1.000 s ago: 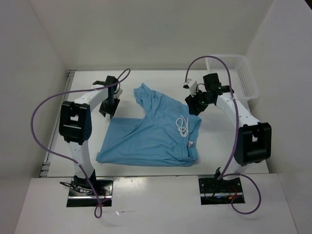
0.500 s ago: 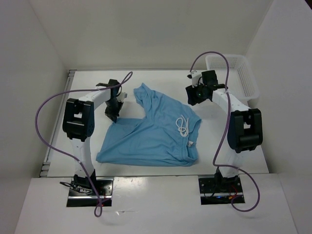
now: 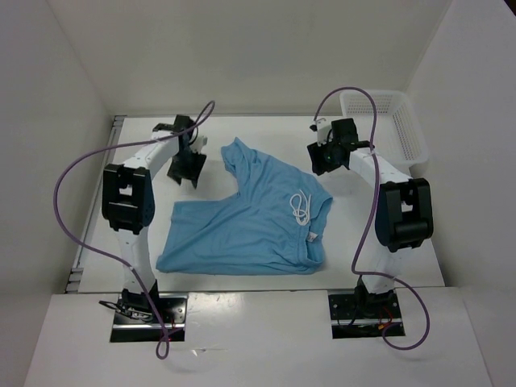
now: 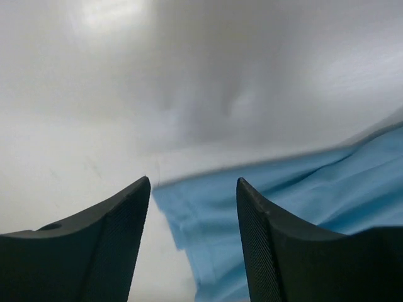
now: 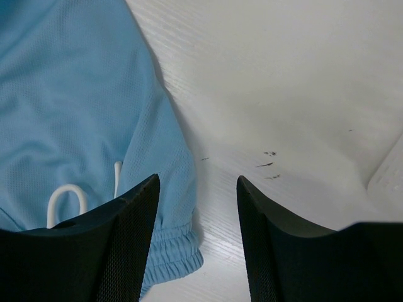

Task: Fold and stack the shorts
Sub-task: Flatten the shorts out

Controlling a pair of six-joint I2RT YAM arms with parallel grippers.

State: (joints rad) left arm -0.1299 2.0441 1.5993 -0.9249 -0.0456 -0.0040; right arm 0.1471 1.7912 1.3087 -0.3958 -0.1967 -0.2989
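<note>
The light blue shorts [image 3: 250, 222] lie spread flat in the middle of the table, waistband to the right, with a white drawstring [image 3: 301, 208] on top. My left gripper [image 3: 187, 171] hangs open just beyond the upper left leg corner and is empty. In the left wrist view, that leg's hem corner [image 4: 195, 220] shows past the open left gripper [image 4: 192, 184]. My right gripper [image 3: 319, 164] stands open above the table beside the shorts' upper right edge. The right wrist view shows the right gripper [image 5: 197, 179] empty, the gathered waistband [image 5: 167, 258] by its left finger.
A white mesh basket [image 3: 395, 121] stands at the back right corner of the table. White walls close in the table on the left, back and right. Purple cables loop from both arms.
My left gripper closed at the shorts' left leg corner, then opened and drew back from it; the leg shifted slightly. My right arm pulled back toward the far edge earlier and has since held still.
</note>
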